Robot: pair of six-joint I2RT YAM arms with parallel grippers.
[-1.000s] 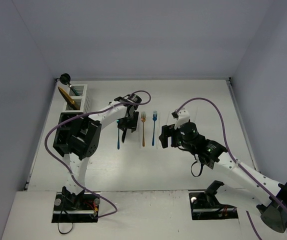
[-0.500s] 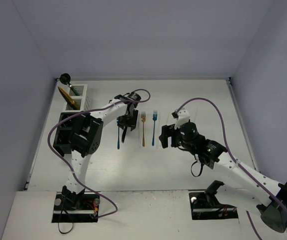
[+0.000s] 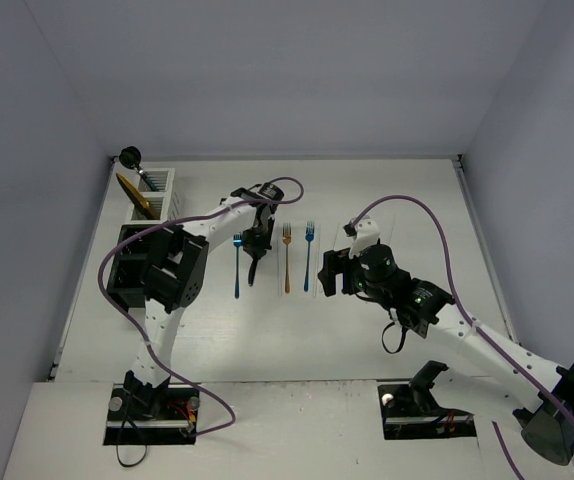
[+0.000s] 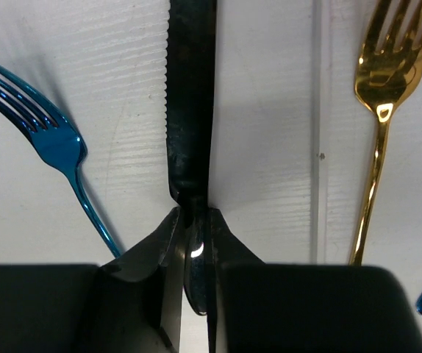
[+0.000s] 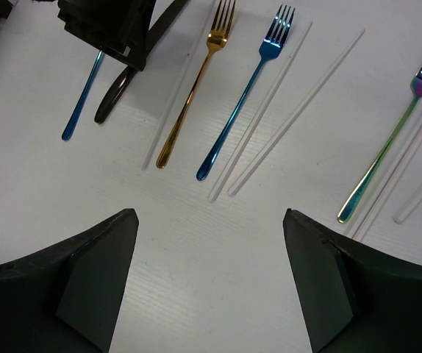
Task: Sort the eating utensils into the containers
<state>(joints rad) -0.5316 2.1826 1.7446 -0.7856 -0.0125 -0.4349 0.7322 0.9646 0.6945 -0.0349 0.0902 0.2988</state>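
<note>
Utensils are still laid out on the table: the black knife (image 4: 190, 110), between the blue fork (image 4: 45, 140) and the gold fork (image 4: 378, 88), has just been clamped by the left gripper (image 4: 194, 220), which stood apart a second ago, so a lift is judged next. The right gripper (image 5: 211, 243) is held open and empty. Gold and teal pieces are seen in the white caddies (image 3: 170, 205); the black caddies (image 3: 127, 250) are largely hidden

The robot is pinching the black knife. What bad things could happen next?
The left jaws pinch the black knife where its blade meets the thin handle, so it might twist or slip out when carried. The blue fork and a pale chopstick lie close on either side; a swinging knife could knock them. The caddies look narrow, so the knife could catch a rim.
</note>
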